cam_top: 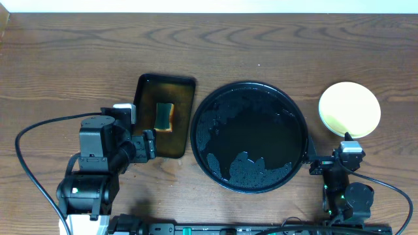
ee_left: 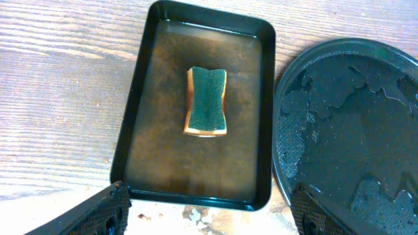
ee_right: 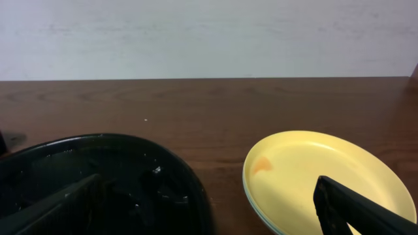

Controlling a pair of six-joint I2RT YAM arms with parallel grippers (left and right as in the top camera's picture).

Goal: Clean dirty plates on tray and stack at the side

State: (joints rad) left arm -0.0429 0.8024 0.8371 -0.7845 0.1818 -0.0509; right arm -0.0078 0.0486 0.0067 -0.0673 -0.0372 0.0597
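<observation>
the large round glossy black tray (cam_top: 256,92) sits in the centre of the overhead frame, wet with patches of foam and with no plate on it. the pale round plates (cam_top: 349,109) lie in one stack at the right of that frame, just beside the tray's rim and apart from it. the pale yellow one is on top, and the right wrist view shows a thin mint edge under it, though how many lie beneath cannot be told. the green-and-yellow sponge (cam_top: 164,116) rests in the dark rectangular tray of brownish water (cam_top: 166,79), left of centre. the left fingers (ee_left: 104,212) stand wide apart at the bottom corners of the left wrist view, holding nothing, and the right fingers (ee_right: 356,209) are spread even wider and empty, raised near the stack. the task looks essentially finished on the brown wooden tabletop (cam_top: 78,52). a faint orange mark (ee_right: 261,165) on the yellow plate suggests one spot may want another wipe.
</observation>
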